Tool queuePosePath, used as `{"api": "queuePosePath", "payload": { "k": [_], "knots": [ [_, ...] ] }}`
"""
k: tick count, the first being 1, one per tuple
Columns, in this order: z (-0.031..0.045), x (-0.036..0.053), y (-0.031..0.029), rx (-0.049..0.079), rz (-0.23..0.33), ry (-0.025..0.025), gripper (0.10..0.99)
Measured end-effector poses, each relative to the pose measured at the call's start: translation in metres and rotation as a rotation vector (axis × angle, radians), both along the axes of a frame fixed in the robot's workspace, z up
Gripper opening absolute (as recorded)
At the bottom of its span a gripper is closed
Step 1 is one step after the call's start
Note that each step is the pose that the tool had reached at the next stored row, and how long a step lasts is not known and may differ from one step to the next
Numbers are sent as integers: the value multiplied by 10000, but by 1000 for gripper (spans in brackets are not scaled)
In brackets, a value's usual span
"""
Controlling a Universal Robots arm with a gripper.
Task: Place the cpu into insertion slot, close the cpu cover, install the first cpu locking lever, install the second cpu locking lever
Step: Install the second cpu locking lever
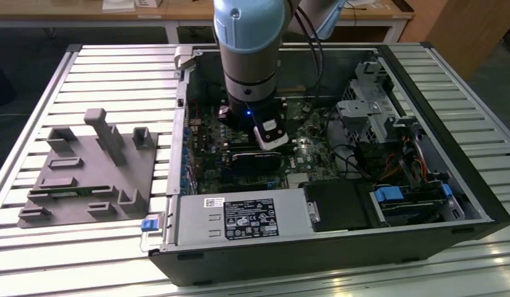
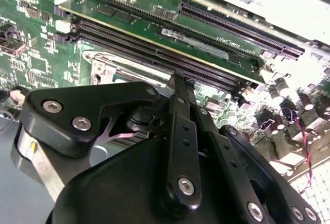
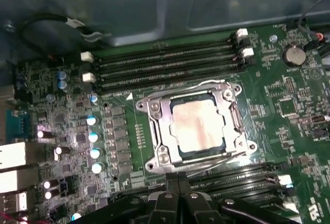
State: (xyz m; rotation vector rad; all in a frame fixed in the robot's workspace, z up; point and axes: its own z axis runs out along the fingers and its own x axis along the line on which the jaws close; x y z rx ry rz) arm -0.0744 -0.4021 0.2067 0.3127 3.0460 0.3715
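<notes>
The cpu [image 3: 198,126] lies flat in its socket on the green motherboard [image 3: 289,105], its dull silver top showing through the window of the cpu cover [image 3: 193,126], which is folded down over it as a silvery frame. Rows of dark memory slots [image 3: 165,64] run along the far side of the cpu cover, and another set runs along the side nearest the pincer [image 3: 178,185].

In the first wrist view the pincer's black fingertips are pressed together, clenched on nothing, just beside the edge of the cpu cover and apart from the cpu itself. In the second wrist view the same black fingers [image 2: 183,126] meet at a tip near a corner of the silvery socket frame.

In the exterior view the arm [image 1: 249,55] reaches down into the open computer case [image 1: 321,247], which lies on the slatted table [image 1: 106,68] beside a grey fixture [image 1: 86,176].
</notes>
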Motion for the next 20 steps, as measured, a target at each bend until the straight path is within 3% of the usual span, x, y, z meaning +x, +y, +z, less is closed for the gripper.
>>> {"api": "queuePosePath", "payload": {
  "k": [10, 20],
  "knots": [
    [-64, -66, -68, 513, 21, 1, 106],
    [-136, -119, -68, 779, 71, 0, 106]
  ]
}}
